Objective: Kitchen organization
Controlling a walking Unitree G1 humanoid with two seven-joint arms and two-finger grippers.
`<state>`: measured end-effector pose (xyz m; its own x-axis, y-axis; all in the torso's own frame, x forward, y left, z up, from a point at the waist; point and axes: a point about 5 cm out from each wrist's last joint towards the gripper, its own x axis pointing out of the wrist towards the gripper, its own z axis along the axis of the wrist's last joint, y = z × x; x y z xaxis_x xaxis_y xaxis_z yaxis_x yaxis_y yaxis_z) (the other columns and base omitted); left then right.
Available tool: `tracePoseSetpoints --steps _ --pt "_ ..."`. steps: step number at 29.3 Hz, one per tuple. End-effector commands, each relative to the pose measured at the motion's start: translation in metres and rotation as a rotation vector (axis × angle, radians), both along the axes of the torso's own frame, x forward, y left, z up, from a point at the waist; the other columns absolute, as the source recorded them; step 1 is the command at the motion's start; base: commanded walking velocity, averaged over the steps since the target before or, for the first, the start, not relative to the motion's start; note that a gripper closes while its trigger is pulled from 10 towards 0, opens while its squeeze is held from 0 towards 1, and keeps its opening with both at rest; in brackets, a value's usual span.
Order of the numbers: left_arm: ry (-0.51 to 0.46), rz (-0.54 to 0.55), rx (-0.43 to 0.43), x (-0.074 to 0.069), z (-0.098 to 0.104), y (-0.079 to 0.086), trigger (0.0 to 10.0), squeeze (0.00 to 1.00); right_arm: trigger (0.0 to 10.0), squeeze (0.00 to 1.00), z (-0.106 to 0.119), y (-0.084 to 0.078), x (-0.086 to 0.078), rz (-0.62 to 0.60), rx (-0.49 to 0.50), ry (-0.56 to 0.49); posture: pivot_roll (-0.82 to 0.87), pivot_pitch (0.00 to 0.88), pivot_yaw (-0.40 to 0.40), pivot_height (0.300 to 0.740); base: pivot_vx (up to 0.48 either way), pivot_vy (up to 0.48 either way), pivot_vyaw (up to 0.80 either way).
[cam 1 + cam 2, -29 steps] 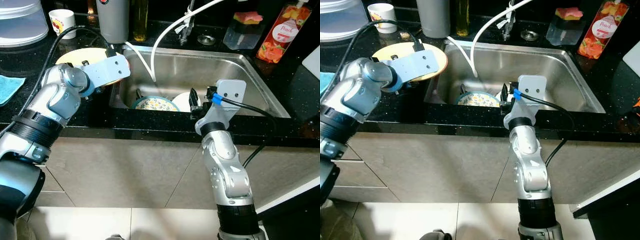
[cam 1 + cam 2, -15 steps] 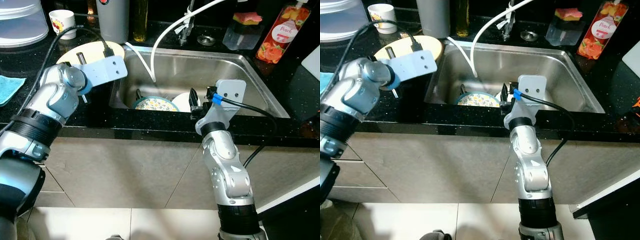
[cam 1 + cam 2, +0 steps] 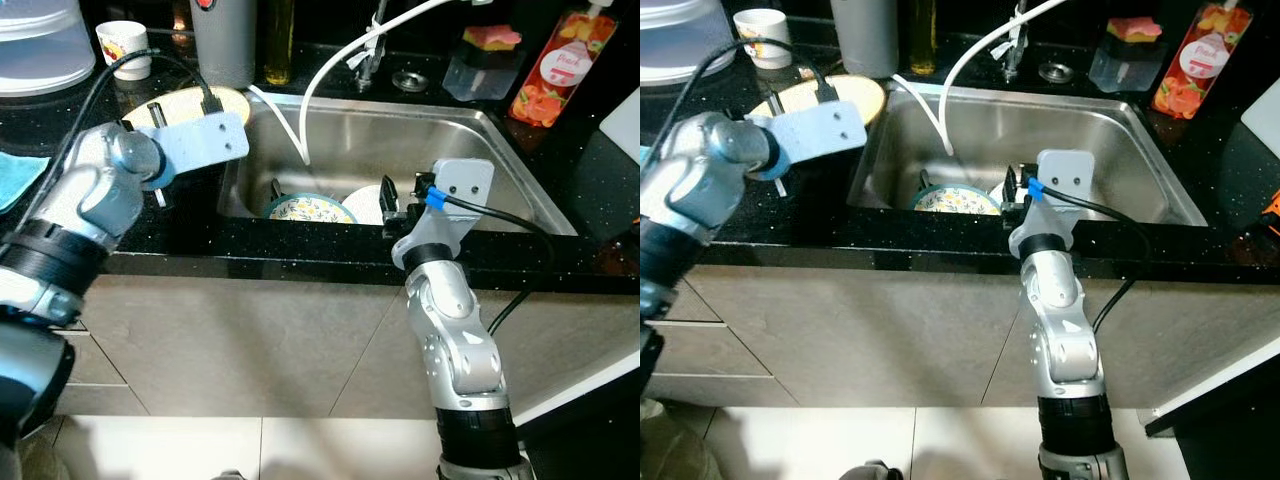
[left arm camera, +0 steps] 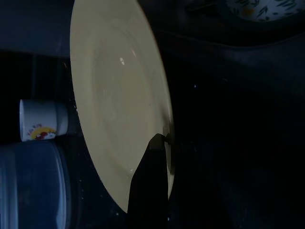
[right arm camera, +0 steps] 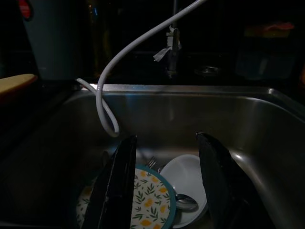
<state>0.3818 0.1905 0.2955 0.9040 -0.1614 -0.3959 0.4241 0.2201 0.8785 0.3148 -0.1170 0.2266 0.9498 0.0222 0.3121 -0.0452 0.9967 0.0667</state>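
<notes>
Yellow plate [image 4: 119, 105] is held tilted over the black counter [image 3: 190, 215] beside the sink [image 3: 460, 140]; the left gripper [image 4: 159, 143] pinches its rim, seen in the left wrist view. Right gripper [image 5: 167, 176] hangs spread over the sink's patterned plate [image 5: 147, 200] and white bowl [image 5: 186, 176].

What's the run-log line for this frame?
left gripper: shut on yellow plate, over counter | right gripper: open, above sink | sink: floral plate, white bowl
</notes>
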Motion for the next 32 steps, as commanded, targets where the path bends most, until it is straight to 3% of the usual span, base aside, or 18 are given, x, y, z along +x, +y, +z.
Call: tracePoseSetpoints --steps 1,2,5,6,10,14,23,27,28,29,32 --pt "-0.002 -0.004 0.041 0.0 -0.004 0.002 10.0 0.13 10.0 0.0 -0.002 -0.002 0.001 -0.008 0.004 0.006 0.27 0.069 -0.039 0.74 0.0 0.0 0.0" --pt "0.0 -0.003 0.04 0.0 -0.004 0.002 10.0 1.0 10.0 0.0 -0.002 -0.002 0.001 -0.008 0.004 0.006 0.27 0.069 -0.039 0.74 0.0 0.0 0.0" --pt "0.012 0.007 0.025 0.0 -0.003 0.002 10.0 1.0 10.0 0.0 -0.002 -0.002 0.001 -0.01 0.004 0.006 0.27 0.073 -0.038 0.74 0.0 0.0 0.0" --pt "0.019 0.013 0.019 -0.001 -0.001 0.003 10.0 0.0 10.0 0.0 -0.003 -0.003 0.0 -0.012 0.004 0.007 0.27 0.073 -0.038 0.74 0.0 0.0 0.0" --pt "0.055 0.001 0.003 -0.004 0.0 0.003 10.0 0.0 10.0 0.0 -0.003 -0.004 0.0 -0.014 0.003 0.008 0.27 0.077 -0.039 0.74 0.0 0.0 0.0" --pt "0.079 -0.03 -0.075 -0.006 0.004 -0.004 10.0 0.0 10.0 0.0 -0.003 -0.003 0.0 -0.012 0.005 0.008 0.27 0.079 -0.039 0.74 0.0 0.0 0.0" --pt "0.079 -0.012 -0.03 -0.002 0.001 0.0 10.0 0.0 10.0 0.0 -0.003 -0.003 0.0 -0.015 0.004 0.009 0.26 0.082 -0.039 0.74 0.0 0.0 0.0" --pt "0.079 0.004 -0.014 -0.002 -0.001 0.003 9.6 0.0 10.0 0.0 -0.003 -0.004 0.0 -0.016 0.004 0.01 0.26 0.084 -0.038 0.74 0.0 0.0 0.0" --pt "0.075 0.02 -0.001 -0.001 -0.002 0.006 9.3 0.0 10.0 0.0 -0.003 -0.004 0.0 -0.016 0.004 0.01 0.26 0.084 -0.038 0.74 0.0 0.0 0.0" --pt "0.074 0.028 0.004 0.0 -0.002 0.007 8.3 0.0 10.0 0.0 -0.003 -0.004 0.0 -0.015 0.004 0.01 0.26 0.085 -0.039 0.74 0.0 0.0 0.0" --pt "0.081 0.035 0.008 0.0 -0.004 0.01 8.0 0.0 10.0 0.0 -0.003 -0.004 0.0 -0.014 0.004 0.01 0.26 0.085 -0.04 0.74 0.0 0.0 0.0"
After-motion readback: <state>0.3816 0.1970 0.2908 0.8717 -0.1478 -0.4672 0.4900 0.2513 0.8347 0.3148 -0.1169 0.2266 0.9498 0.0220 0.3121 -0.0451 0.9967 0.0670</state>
